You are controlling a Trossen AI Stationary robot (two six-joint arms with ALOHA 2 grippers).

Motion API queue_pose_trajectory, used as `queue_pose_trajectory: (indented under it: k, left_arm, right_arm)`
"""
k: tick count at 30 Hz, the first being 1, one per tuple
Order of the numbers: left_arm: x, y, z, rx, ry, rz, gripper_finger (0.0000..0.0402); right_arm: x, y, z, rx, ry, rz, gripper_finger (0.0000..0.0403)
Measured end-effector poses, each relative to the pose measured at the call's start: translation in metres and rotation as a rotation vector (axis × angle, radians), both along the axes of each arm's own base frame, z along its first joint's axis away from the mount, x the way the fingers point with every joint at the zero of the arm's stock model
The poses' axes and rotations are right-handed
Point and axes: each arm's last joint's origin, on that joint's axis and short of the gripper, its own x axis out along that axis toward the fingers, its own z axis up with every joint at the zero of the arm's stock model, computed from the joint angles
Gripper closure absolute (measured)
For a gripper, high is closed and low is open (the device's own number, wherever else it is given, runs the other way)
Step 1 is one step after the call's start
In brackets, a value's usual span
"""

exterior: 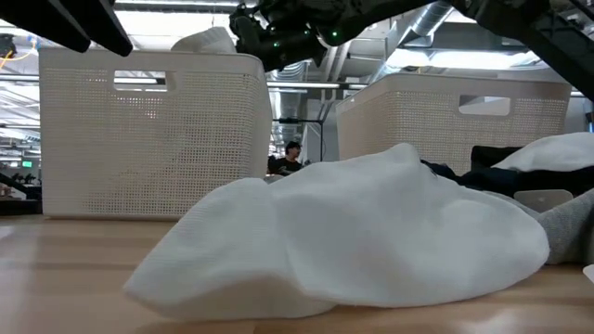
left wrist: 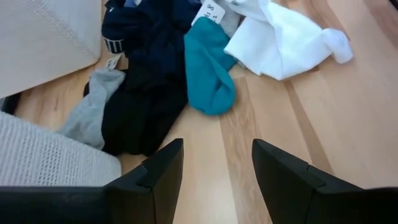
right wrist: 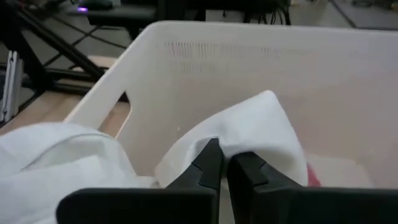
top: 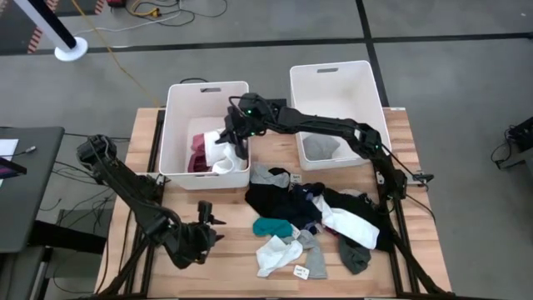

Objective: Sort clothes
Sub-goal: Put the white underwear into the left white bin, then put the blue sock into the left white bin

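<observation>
High view: the right gripper (top: 234, 133) reaches over the left bin (top: 179, 100), above the bin's right side, where a white garment (top: 223, 157) drapes over the near right corner beside maroon and pink clothes (top: 200, 152) lying inside. In the right wrist view its fingers (right wrist: 208, 163) stand almost together, with a fold of the white garment (right wrist: 249, 134) pinched in the narrow gap between them; the cloth bunches up against the bin's inner wall.

The right bin (top: 337, 79) holds a grey garment (top: 321, 148). On the wooden table (top: 129, 242) in front of the bins lies the pile of clothes (top: 312, 212): black, navy, white and grey pieces, a teal sock (top: 273, 225) and a white sock (top: 275, 252). A paper tag (top: 301, 271) lies by the white sock; its printing is too small to read.

The left gripper (top: 206, 218) waits low over the bare table, left of the pile, fingers apart and holding nothing. Its wrist view shows another tag (left wrist: 211, 11) with dark marks that cannot be made out.
</observation>
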Motion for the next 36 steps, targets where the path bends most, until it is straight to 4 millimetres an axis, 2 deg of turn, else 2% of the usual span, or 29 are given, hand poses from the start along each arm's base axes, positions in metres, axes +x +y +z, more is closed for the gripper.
queue_pose_trajectory:
  k: [5,11,17,20,30,36]
  left_arm:
    - [0.001,0.000,0.000,-0.012,0.006,-0.010,0.0217]
    - [0.001,0.000,0.000,-0.015,0.005,-0.010,0.0217]
    - [0.002,0.000,0.000,-0.027,0.010,-0.018,0.0217]
    - [0.002,0.000,0.000,-0.028,0.010,-0.017,0.0217]
    - [0.002,-0.001,0.000,-0.029,0.011,-0.020,0.0217]
    - [0.002,-0.001,0.001,-0.030,0.002,-0.028,0.0217]
  right_arm:
    - [-0.003,0.001,-0.006,0.013,0.069,0.002,0.0346]
    - [-0.007,0.002,-0.007,0.005,0.113,0.012,0.0281]
    - [-0.015,0.004,0.012,-0.006,0.081,0.011,0.0208]
    - [-0.021,0.006,0.023,-0.011,0.075,0.004,0.0187]
    - [-0.058,0.019,0.061,-0.038,0.162,0.035,0.0190]
    - [-0.061,0.041,0.059,-0.069,0.225,0.111,0.0203]
